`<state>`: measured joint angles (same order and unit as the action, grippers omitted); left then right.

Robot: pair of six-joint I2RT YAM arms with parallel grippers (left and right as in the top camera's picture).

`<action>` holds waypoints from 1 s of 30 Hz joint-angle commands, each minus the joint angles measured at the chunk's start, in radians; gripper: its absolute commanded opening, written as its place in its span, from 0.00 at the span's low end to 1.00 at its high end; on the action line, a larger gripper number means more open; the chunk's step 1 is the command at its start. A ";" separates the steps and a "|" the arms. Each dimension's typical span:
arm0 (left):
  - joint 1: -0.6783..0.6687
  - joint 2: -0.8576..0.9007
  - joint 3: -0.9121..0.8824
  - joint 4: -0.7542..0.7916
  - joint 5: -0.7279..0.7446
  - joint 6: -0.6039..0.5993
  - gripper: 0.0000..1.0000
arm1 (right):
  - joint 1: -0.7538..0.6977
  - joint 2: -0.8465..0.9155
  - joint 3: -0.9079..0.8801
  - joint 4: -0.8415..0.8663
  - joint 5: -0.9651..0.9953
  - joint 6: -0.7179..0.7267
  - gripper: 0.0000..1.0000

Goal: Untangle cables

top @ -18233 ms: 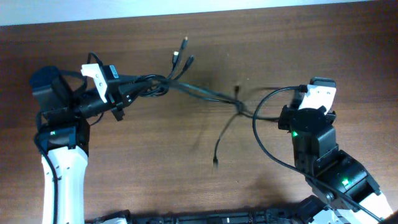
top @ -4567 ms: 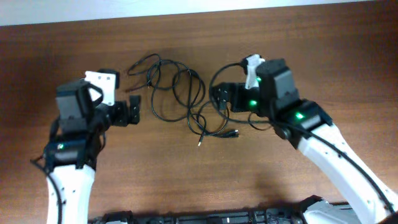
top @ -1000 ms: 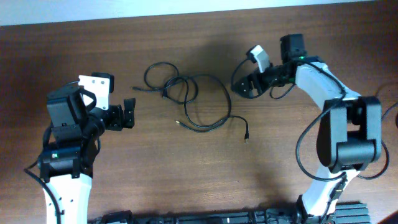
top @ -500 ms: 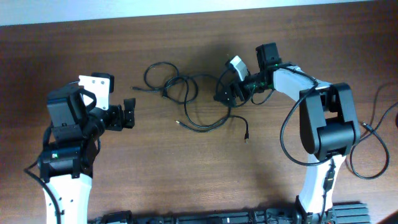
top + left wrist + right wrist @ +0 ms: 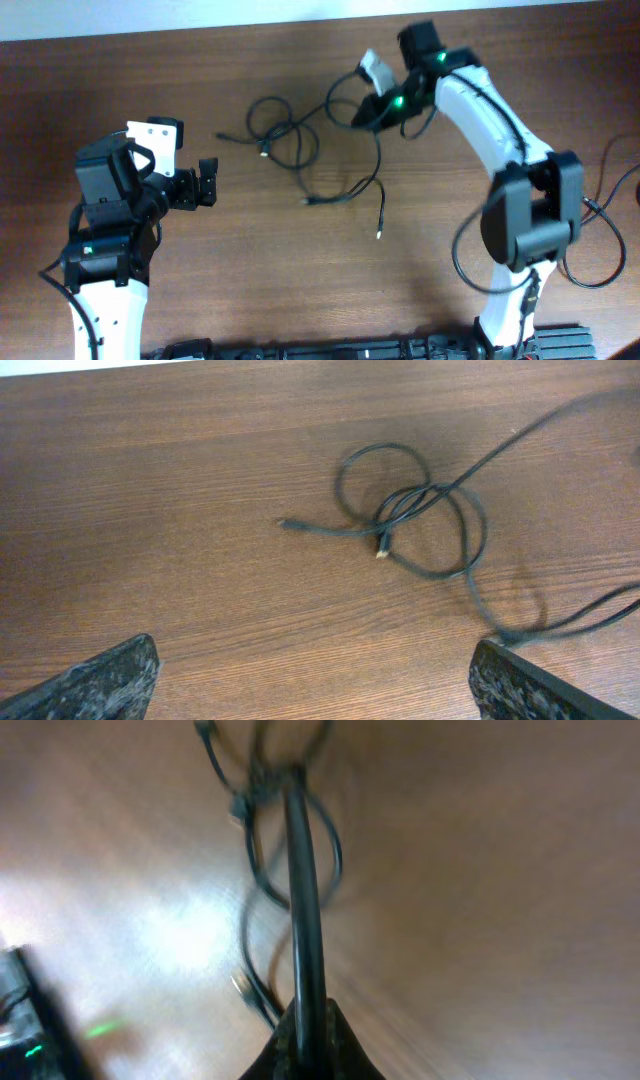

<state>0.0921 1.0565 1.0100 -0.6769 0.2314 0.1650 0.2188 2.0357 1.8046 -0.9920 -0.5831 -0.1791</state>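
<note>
Arms: two, one on each side of the table (image 5: pixel 150 60).
Left gripper (image 5: pixel 207 183): jaws spread wide with nothing between them; it sits to the left of the cables and clear of them.
Right gripper (image 5: pixel 362 116): jaws pressed together, pinching one black strand at the right-hand end of the tangle.
Cables (image 5: pixel 285 135): one loose tangle of thin black cords lies on the table between the two grippers. How many separate cords make it up cannot be told.
Loose ends: four can be counted from overhead: one at the left, one inside the loops, and two trailing toward the near edge.
Overhead view only: both arms appear together, and the whole run of cord shows from the knot (image 5: pixel 272 131) up to the right gripper.
Left wrist view only: the overlapping loops of the knot (image 5: pixel 410 510) show sharply, with a gold-tipped plug (image 5: pixel 381 552) just under them. Two ends show here, and the right gripper is out of frame.
Right wrist view only: the pinched strand (image 5: pixel 303 900) rises straight from the closed jaws toward the blurred loops beyond.
</note>
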 commanded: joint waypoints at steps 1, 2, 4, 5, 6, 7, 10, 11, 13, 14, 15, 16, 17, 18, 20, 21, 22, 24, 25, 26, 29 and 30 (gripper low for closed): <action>0.002 -0.004 0.001 0.001 0.008 0.016 0.99 | 0.050 -0.121 0.235 -0.098 0.229 -0.007 0.04; 0.002 -0.004 0.001 0.002 0.008 0.016 0.99 | 0.063 -0.140 0.290 -0.114 0.229 -0.007 0.04; 0.002 -0.004 0.001 0.002 0.008 0.016 0.99 | 0.092 -0.200 0.426 -0.122 0.229 -0.014 0.04; 0.002 -0.004 0.001 0.001 0.008 0.016 0.99 | 0.106 -0.217 0.474 -0.123 0.229 -0.022 0.04; 0.002 -0.004 0.001 0.001 0.008 0.016 0.99 | 0.123 -0.236 0.525 -0.123 0.229 -0.026 0.04; 0.002 -0.004 0.001 0.001 0.008 0.016 0.99 | 0.133 -0.250 0.557 -0.121 0.229 -0.026 0.04; 0.002 -0.004 0.001 0.001 0.008 0.016 0.99 | 0.155 -0.306 0.642 -0.120 0.229 -0.052 0.04; 0.002 -0.004 0.001 0.001 0.008 0.016 0.99 | 0.155 -0.313 0.642 -0.124 0.229 -0.061 0.04; 0.002 -0.004 0.001 0.001 0.008 0.016 0.99 | 0.155 -0.313 0.642 -0.140 0.229 -0.078 0.04; 0.002 -0.004 0.001 0.001 0.008 0.016 0.99 | 0.155 -0.315 0.642 -0.138 0.225 -0.078 0.04; 0.002 -0.004 0.001 0.001 0.008 0.016 0.99 | 0.155 -0.320 0.642 -0.117 0.200 -0.078 0.04; 0.002 -0.004 0.001 0.001 0.008 0.016 0.99 | 0.155 -0.334 0.643 -0.076 0.153 -0.078 0.04; 0.002 -0.004 0.001 0.001 0.008 0.016 0.99 | 0.155 -0.357 0.643 -0.018 0.122 -0.078 0.04; 0.002 -0.004 0.001 0.002 0.008 0.016 0.99 | 0.155 -0.374 0.643 0.026 0.123 -0.074 0.04; 0.002 -0.004 0.001 0.001 0.008 0.016 0.99 | 0.155 -0.380 0.642 0.044 0.123 -0.074 0.04; 0.002 -0.004 0.001 0.001 0.008 0.016 0.99 | 0.155 -0.378 0.642 0.017 0.124 -0.075 0.04; 0.002 -0.004 0.001 0.001 0.008 0.016 0.99 | 0.154 -0.378 0.642 0.000 0.124 -0.075 0.04; 0.002 -0.004 0.001 0.001 0.008 0.016 0.99 | 0.153 -0.379 0.642 -0.010 0.124 -0.075 0.04; 0.002 -0.004 0.001 0.001 0.008 0.016 0.99 | 0.153 -0.378 0.642 -0.010 0.123 -0.074 0.04; 0.002 -0.004 0.001 0.001 0.008 0.016 0.99 | 0.153 -0.378 0.642 -0.010 0.123 -0.074 0.04; 0.002 -0.004 0.001 0.001 0.008 0.016 0.99 | 0.153 -0.378 0.642 -0.023 0.123 -0.074 0.04; 0.002 -0.004 0.001 0.002 0.019 0.012 0.99 | 0.153 -0.378 0.642 -0.032 0.124 -0.075 0.04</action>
<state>0.0921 1.0565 1.0100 -0.6769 0.2314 0.1654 0.3676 1.6634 2.4321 -1.0183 -0.4469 -0.2474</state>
